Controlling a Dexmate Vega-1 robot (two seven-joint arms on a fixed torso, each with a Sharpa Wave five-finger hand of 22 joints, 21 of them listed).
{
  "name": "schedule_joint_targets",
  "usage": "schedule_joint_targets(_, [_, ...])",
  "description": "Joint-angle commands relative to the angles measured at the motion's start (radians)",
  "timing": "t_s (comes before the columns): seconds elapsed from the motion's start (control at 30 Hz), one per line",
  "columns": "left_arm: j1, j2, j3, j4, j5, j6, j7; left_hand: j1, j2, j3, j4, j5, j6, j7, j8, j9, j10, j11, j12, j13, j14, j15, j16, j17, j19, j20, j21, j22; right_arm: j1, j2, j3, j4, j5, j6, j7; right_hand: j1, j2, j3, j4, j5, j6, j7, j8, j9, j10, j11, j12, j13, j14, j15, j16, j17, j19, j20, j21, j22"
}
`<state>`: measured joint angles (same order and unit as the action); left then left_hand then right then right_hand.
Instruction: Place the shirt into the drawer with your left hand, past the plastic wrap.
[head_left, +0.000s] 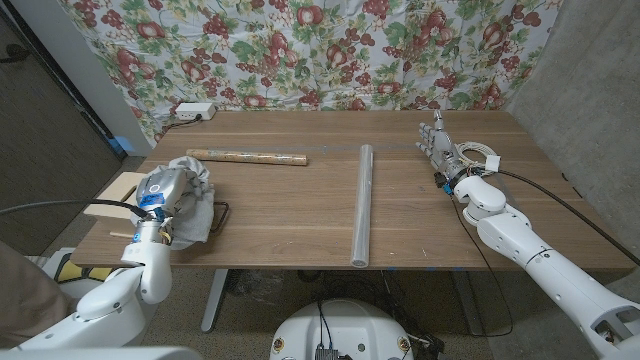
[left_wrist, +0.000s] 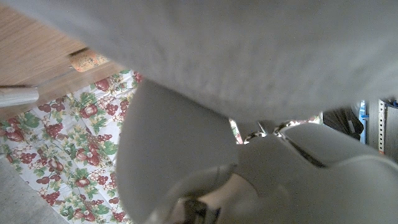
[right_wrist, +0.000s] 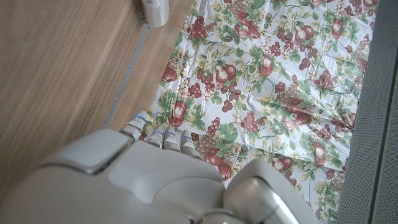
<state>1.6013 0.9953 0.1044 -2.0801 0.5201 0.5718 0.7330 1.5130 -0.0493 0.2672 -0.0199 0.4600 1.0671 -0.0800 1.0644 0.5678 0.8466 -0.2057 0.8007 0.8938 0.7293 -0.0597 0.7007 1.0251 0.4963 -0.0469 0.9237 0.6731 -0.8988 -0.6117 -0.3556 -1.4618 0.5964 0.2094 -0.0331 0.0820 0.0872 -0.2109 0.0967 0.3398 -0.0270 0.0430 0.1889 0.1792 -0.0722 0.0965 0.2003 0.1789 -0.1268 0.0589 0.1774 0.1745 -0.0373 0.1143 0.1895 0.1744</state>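
Observation:
The grey shirt is bunched at the table's left edge, and my left hand grips it from the near-left side. In the left wrist view the shirt hangs as grey cloth right over my left hand. The light wooden drawer sits just left of the shirt, off the table's edge. The clear plastic wrap roll lies lengthwise in the table's middle, well to the right of the shirt. My right hand stands upright at the far right, fingers apart and holding nothing.
A brown paper roll lies crosswise behind the shirt. A white power strip sits at the far left corner. A black wire handle pokes out beside the shirt. Floral cloth hangs behind the wooden table.

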Motion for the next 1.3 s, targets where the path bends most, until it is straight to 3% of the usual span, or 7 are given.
schedule_joint_targets(0.03, [-0.003,-0.009,0.004,0.010,0.000,-0.006,0.043,-0.067,-0.028,0.365,-0.125,0.015,-0.021,-0.017,-0.043,-0.051,-0.020,-0.001,-0.041,-0.049,0.061,-0.151,-0.023,-0.046,-0.012,-0.122,-0.045,-0.048,-0.003,0.001,0.000,-0.004,0.007,-0.004,0.002,-0.001,0.008,0.003,-0.001,-0.004,0.008,0.003,0.002,0.006,0.003,0.007,0.010,0.006,-0.003,-0.005,0.006,0.004,0.000,0.004,0.005,0.004])
schedule_joint_targets(0.33, [0.008,-0.009,0.009,-0.008,0.014,0.012,0.057,-0.121,-0.064,0.429,-0.146,-0.036,-0.046,-0.002,-0.128,-0.169,-0.021,-0.003,-0.131,-0.158,0.112,-0.174,-0.137,-0.194,-0.037,-0.044,-0.081,-0.123,0.006,0.004,-0.006,0.001,0.003,-0.007,0.006,-0.002,0.009,0.004,0.000,-0.005,0.012,0.004,0.004,0.006,0.005,0.007,0.011,0.006,-0.003,-0.005,0.006,0.004,0.000,0.004,0.005,0.004])
schedule_joint_targets(0.43, [0.011,-0.010,0.010,-0.018,0.016,0.024,0.054,-0.136,-0.076,0.455,-0.147,-0.048,-0.074,-0.046,-0.138,-0.164,-0.030,-0.005,-0.144,-0.164,0.112,-0.168,-0.157,-0.203,-0.042,-0.028,-0.089,-0.141,0.007,0.003,-0.005,-0.002,0.003,-0.010,0.005,-0.002,0.009,0.004,0.000,-0.005,0.012,0.004,0.004,0.006,0.005,0.007,0.011,0.006,-0.003,-0.005,0.006,0.004,0.000,0.004,0.005,0.004])
schedule_joint_targets(0.87, [0.016,-0.008,0.012,-0.026,0.023,0.036,0.055,-0.176,-0.101,0.504,-0.148,-0.090,-0.082,-0.049,-0.169,-0.202,-0.026,-0.004,-0.175,-0.191,0.126,-0.167,-0.186,-0.205,-0.049,-0.002,-0.091,-0.169,0.010,0.000,-0.004,0.000,0.002,-0.004,0.011,-0.003,0.011,0.006,0.001,-0.005,0.013,0.004,0.004,0.006,0.004,0.006,0.010,0.006,-0.003,-0.006,0.007,0.004,0.001,0.003,0.005,0.004])
schedule_joint_targets(1.03, [0.014,-0.009,0.012,-0.023,0.022,0.034,0.058,-0.309,-0.141,0.678,-0.160,-0.156,-0.126,-0.064,-0.286,-0.331,-0.028,-0.008,-0.280,-0.303,0.109,-0.163,-0.322,-0.299,-0.084,-0.018,-0.112,-0.250,0.012,0.000,-0.003,0.000,0.004,-0.007,0.012,-0.003,0.012,0.006,0.001,-0.005,0.013,0.004,0.003,0.006,0.003,0.008,0.010,0.006,-0.003,-0.007,0.007,0.004,0.001,0.004,0.005,0.004])
schedule_joint_targets(1.17, [0.009,-0.009,0.016,-0.019,0.024,0.033,0.061,-0.392,-0.150,0.764,-0.170,-0.203,-0.146,-0.068,-0.352,-0.378,-0.054,-0.008,-0.355,-0.372,0.075,-0.164,-0.409,-0.373,-0.104,-0.032,-0.135,-0.321,0.013,0.000,-0.004,0.003,0.003,-0.007,0.015,-0.003,0.013,0.007,0.001,-0.006,0.013,0.004,0.004,0.006,0.004,0.007,0.010,0.006,-0.003,-0.007,0.007,0.004,0.001,0.004,0.005,0.004])
schedule_joint_targets(1.3, [0.016,-0.002,0.009,-0.015,0.017,0.014,0.063,-0.442,-0.152,0.804,-0.168,-0.224,-0.157,-0.076,-0.391,-0.385,-0.058,-0.008,-0.373,-0.384,0.073,-0.162,-0.438,-0.405,-0.101,-0.034,-0.147,-0.361,0.014,0.000,-0.005,0.005,0.002,-0.008,0.013,-0.004,0.013,0.007,0.001,-0.006,0.013,0.004,0.003,0.006,0.004,0.008,0.010,0.006,-0.003,-0.007,0.006,0.004,0.001,0.004,0.005,0.004])
